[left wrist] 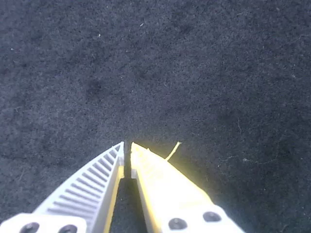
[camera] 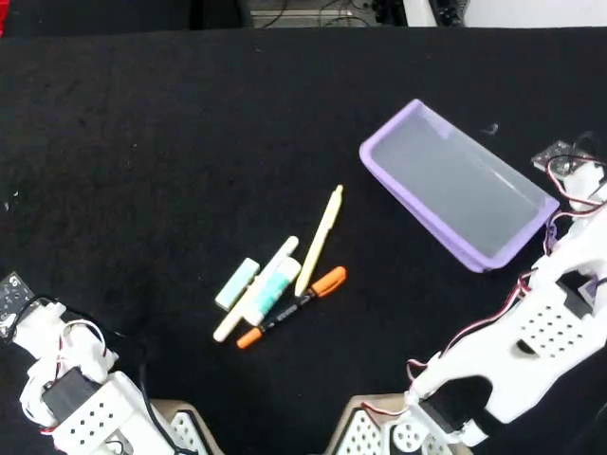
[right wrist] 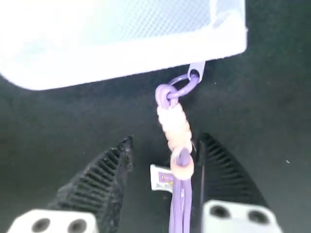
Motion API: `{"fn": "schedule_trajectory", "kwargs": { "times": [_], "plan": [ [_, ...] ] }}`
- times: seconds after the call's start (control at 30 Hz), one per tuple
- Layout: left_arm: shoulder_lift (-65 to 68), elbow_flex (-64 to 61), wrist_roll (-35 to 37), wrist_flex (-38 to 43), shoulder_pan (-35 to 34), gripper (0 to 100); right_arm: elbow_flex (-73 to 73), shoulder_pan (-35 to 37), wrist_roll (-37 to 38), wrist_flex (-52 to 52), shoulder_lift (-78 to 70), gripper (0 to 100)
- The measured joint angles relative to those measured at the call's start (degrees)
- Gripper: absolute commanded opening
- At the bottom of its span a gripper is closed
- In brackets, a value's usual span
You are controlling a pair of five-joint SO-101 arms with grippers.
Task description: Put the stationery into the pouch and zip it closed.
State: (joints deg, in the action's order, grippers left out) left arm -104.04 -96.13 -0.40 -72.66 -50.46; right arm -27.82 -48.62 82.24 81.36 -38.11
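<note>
A purple pouch (camera: 455, 185) with clear sides is seen lying at an angle on the black tabletop (camera: 142, 171), right of the middle, its opening turned up. The stationery is gathered loosely at the middle of the tabletop, apart from the pouch and outside it: a cream pen (camera: 320, 240), an orange marker (camera: 294, 307), a white pen (camera: 256, 301), a teal-and-white tube (camera: 277, 289) and a mint eraser (camera: 236, 283). The pens and the marker are laid touching or crossing one another, with the eraser just beside the white pen.

The right arm (camera: 550, 327) is stretched along the right edge to the pouch's near right end. In the right wrist view, the right pincer (right wrist: 165, 139) is held wide, low over the tabletop, and the zip pull (right wrist: 176, 126), a purple ring with a pale beaded cord, is seen lying between its two dark fingers, closer to one of them; no grip on it can be made out. The pull is attached at the corner of the pouch (right wrist: 121, 39).

The left arm (camera: 76, 398) is folded at the near left corner. The left pincer (left wrist: 127, 145) is drawn narrow, its tips almost touching with nothing between them, above bare black tabletop.
</note>
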Motion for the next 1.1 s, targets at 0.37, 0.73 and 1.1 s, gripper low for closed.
{"fn": "schedule_trajectory", "kwargs": {
  "times": [0.37,0.73,1.1],
  "plan": [
    [0.00,0.00,0.00,0.00,0.00,3,0.00,-0.09,0.09,-8.26,-4.57,8.7],
    [0.00,0.00,0.00,0.00,0.00,3,0.00,-0.09,0.09,-8.53,-4.57,1.1],
    [0.00,0.00,0.00,0.00,0.00,3,-26.11,-0.35,-1.67,-0.18,-4.66,1.1]
  ]
}}
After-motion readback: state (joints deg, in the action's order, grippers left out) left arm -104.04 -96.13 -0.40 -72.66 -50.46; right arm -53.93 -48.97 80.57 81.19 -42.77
